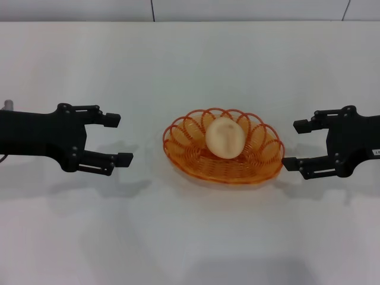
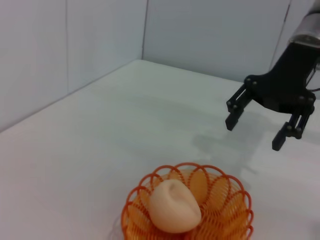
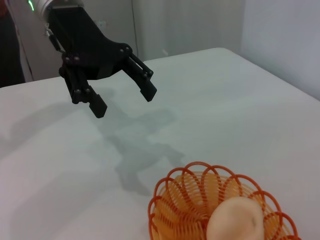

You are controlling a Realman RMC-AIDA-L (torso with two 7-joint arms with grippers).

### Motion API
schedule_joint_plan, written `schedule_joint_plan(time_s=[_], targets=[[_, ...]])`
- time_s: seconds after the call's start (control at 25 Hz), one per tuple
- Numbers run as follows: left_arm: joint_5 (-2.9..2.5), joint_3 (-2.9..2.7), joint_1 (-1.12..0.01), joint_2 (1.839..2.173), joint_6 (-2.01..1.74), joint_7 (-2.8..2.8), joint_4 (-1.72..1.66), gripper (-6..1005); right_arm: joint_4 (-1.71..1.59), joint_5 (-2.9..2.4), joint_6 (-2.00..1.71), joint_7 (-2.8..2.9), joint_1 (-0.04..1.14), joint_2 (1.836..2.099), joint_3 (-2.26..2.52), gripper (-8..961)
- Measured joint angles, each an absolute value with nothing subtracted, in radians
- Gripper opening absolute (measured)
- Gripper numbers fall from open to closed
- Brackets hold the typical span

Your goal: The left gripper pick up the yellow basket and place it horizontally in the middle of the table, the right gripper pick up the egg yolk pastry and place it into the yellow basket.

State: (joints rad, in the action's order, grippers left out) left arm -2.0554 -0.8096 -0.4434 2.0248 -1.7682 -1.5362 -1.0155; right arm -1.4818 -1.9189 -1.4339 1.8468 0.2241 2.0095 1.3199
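At centre of the head view, the orange basket lies with its long axis across the white surface, and the egg yolk pastry rests inside it. Left gripper and right gripper flank the basket, both apart from it, jaws open and empty. Both placements thus appear done; judged from this, only withdrawal of the arms seems left.

Left wrist view: basket with pastry in the foreground; the right gripper hovers beyond it above the surface, jaws spread. Pale wall panels close the far edge.

Right wrist view: basket and pastry near the camera; the left gripper hangs farther off, jaws parted, a green light on its arm. Plain walls stand behind the surface.
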Motion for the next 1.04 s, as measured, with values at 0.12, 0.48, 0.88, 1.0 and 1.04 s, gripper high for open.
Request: schedule_joint_plan(time_s=[0.12,0.48,0.88,1.0,1.04], targets=[[-2.057,-0.809,-0.44,2.024,-1.769,-1.528,-1.015,879,-1.482,-1.919,-1.435,1.847,0.224,2.01,1.321,752],[-2.057,-0.805,-0.433,2.022,-1.779,-1.511,-1.01,880,-1.485,-1.93,-1.429,1.847,0.228,2.01,1.344,752],[-2.057,-0.805,-0.438,2.022,-1.779,-1.511,-1.014,880,-1.488,-1.93,-1.436,1.853,0.231,2.009,1.346,752],[-2.057,-0.805,-0.439,2.022,-1.779,-1.512,-1.014,880,-1.493,-1.93,-1.443,1.854,0.231,2.009,1.347,752],[-2.057,-0.805,-0.44,2.022,-1.78,-1.514,-1.014,880,-1.494,-1.93,-1.447,1.854,0.231,2.009,1.347,752]])
